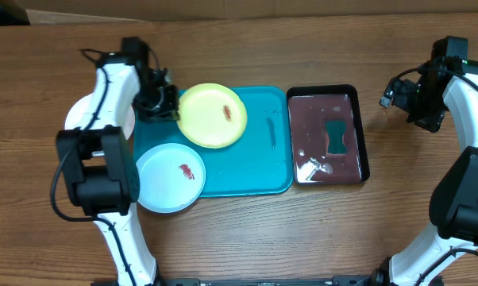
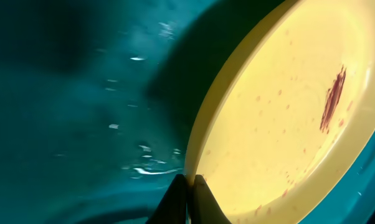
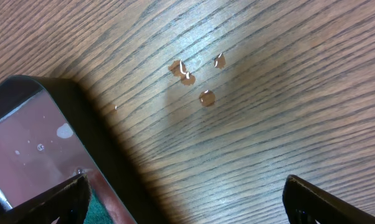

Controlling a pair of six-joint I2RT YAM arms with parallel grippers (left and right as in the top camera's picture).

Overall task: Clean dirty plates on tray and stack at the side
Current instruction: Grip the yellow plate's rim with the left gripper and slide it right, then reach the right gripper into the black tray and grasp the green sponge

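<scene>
The yellow-green plate (image 1: 211, 119) with a red-brown smear is held over the back middle of the turquoise tray (image 1: 255, 171). My left gripper (image 1: 163, 105) is shut on its left rim; in the left wrist view the fingers (image 2: 190, 180) pinch the plate's edge (image 2: 287, 124). A pale plate (image 1: 170, 176), white-rimmed and pale blue inside, with a red smear, overlaps the tray's front left corner. I cannot tell whether it is one plate or two stacked. My right gripper (image 1: 406, 99) is open and empty over the table (image 3: 184, 186), right of the black tray.
A black tray (image 1: 362, 135) of reddish water with a teal sponge (image 1: 337, 137) stands right of the turquoise tray; its corner shows in the right wrist view (image 3: 81, 124). A few reddish drops (image 3: 194, 78) lie on the wood table.
</scene>
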